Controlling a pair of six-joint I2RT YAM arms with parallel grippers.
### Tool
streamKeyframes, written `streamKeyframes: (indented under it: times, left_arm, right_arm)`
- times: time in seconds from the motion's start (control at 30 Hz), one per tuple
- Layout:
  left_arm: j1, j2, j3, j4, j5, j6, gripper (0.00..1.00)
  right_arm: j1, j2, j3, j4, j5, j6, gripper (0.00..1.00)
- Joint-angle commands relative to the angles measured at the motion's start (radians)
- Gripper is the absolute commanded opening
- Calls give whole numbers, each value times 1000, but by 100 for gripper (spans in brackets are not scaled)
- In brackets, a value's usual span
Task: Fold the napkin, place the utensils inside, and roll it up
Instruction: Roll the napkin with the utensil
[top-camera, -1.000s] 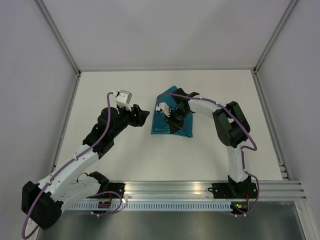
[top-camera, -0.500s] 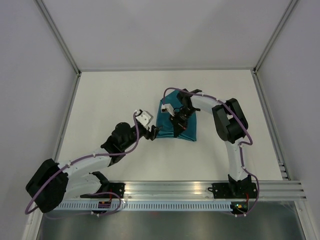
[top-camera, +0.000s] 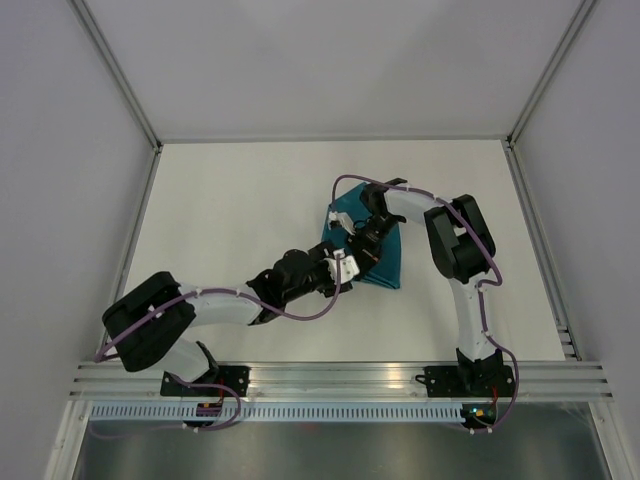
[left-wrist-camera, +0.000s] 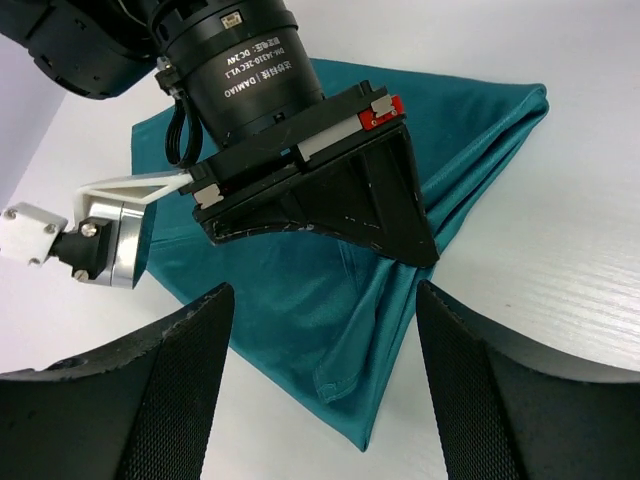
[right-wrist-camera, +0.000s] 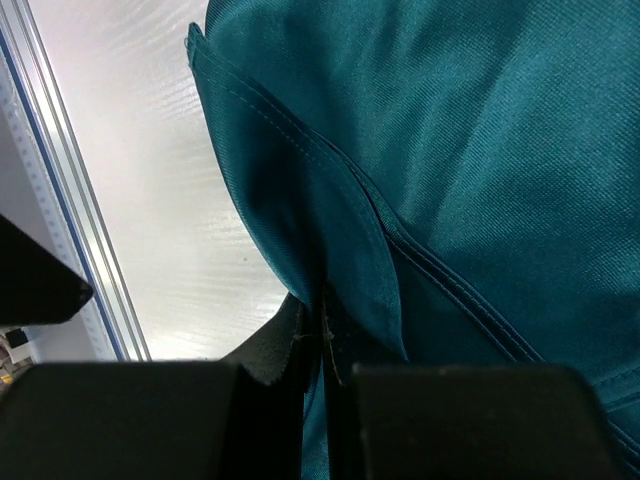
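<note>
Right gripper (right-wrist-camera: 322, 340) pinches folded napkin (top-camera: 386, 263) on white table (top-camera: 230, 200)
Its jaws clamp a raised fold of the teal cloth; the left gripper (left-wrist-camera: 325, 295) hangs just beside it, spread wide above the napkin's near corner.

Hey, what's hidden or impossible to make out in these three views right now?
Top view: right gripper and left gripper cover much of the napkin, hiding its folds.
Left wrist view: the right gripper hides the cloth it pinches.
Right wrist view: frame edges cut off the napkin's outline.
Utensils: none shows in any view.
</note>
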Motion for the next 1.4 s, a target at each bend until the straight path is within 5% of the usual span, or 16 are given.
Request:
streamKeyframes:
  times: [0.0, 0.43, 0.87, 1.13, 1.37]
  left_arm:
    - [-10, 32, 76, -21, 7, 127, 78]
    - [-44, 221, 200, -215, 64, 294, 88]
    - [-47, 336, 301, -342, 110, 380, 87]
    - [-47, 379, 334, -423, 126, 368, 67]
    - [-48, 414, 389, -524, 149, 339, 35]
  right_arm:
    - [-19, 61, -7, 11, 121, -83, 9]
    - [-52, 81, -7, -24, 123, -126, 9]
    - [-59, 97, 8, -44, 124, -144, 9]
    - [-64, 112, 14, -55, 123, -152, 9]
    - [-65, 115, 19, -64, 115, -161, 9]
